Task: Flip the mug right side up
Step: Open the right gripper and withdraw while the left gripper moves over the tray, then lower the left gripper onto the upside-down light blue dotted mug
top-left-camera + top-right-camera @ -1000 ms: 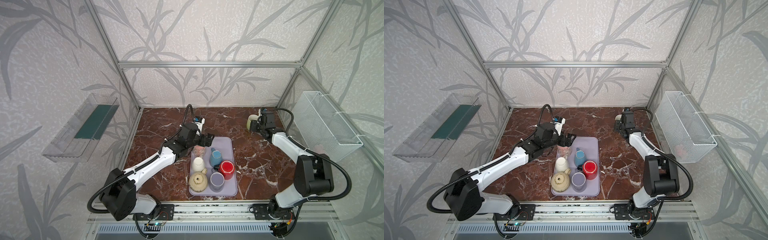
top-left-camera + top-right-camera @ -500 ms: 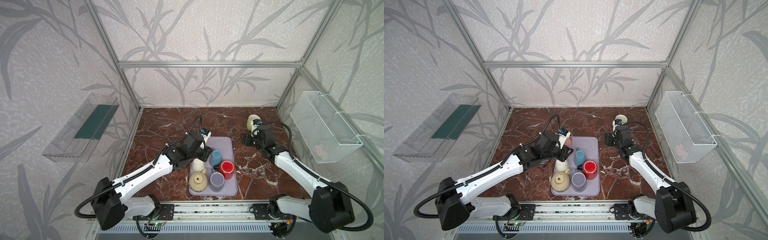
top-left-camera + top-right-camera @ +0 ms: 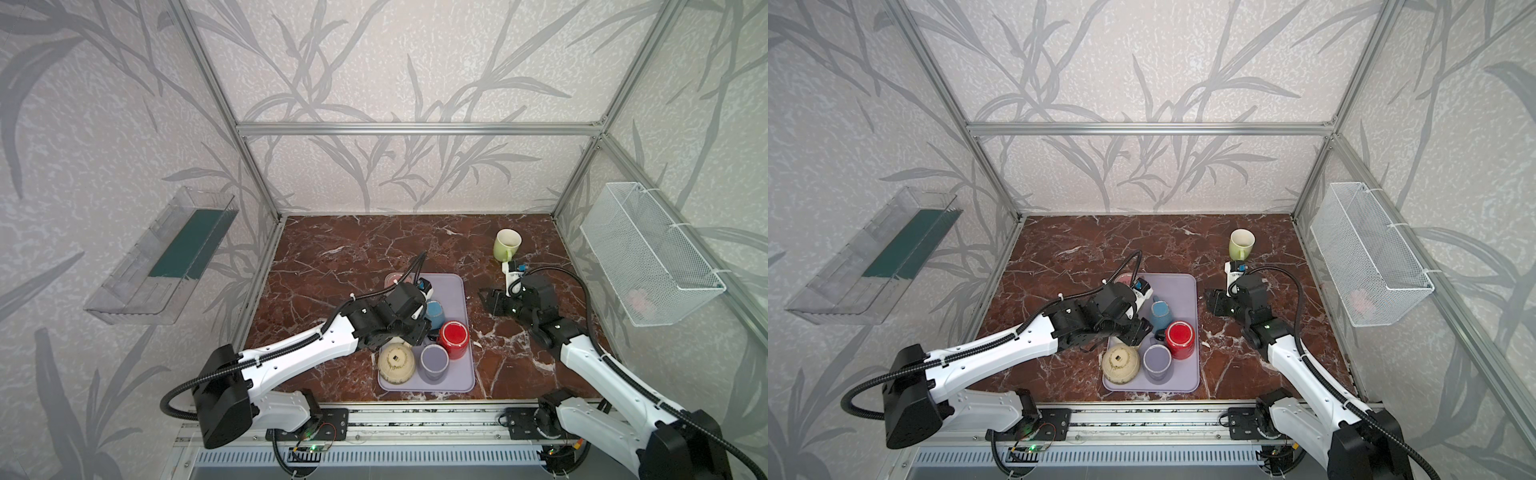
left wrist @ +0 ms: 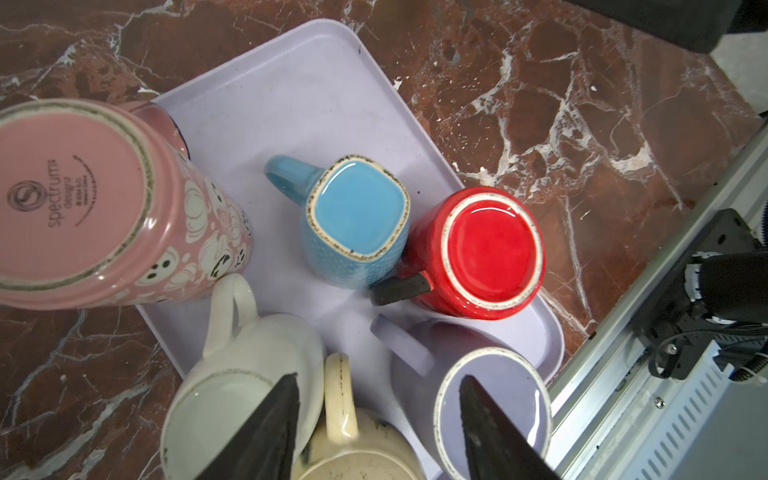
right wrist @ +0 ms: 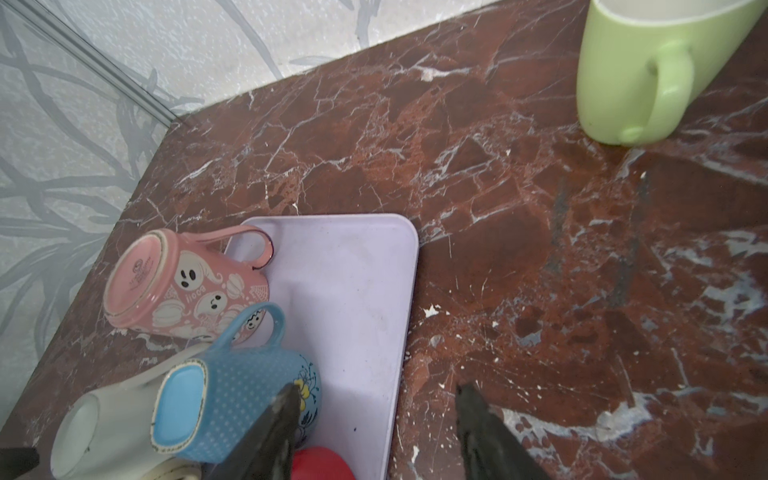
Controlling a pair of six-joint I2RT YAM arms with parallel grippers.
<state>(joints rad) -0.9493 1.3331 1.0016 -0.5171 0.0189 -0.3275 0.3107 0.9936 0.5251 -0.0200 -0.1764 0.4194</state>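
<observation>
Marble tabletop (image 3: 353, 249): green mug (image 3: 507, 246) beyond right tool (image 3: 487, 301)

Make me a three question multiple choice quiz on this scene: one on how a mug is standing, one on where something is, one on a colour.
1. The red mug on the tray stands: A upright; B base up; C on its side.
2. The green mug is: A on the tray; B on the marble table; C stacked on the red mug.
3. The square-based mug is: A blue; B pink; C white.

Answers: 1 B, its glazed base faces the left wrist camera. 2 B, it stands on bare marble apart from the tray in both top views. 3 A, the square base and its sides are blue.
</observation>
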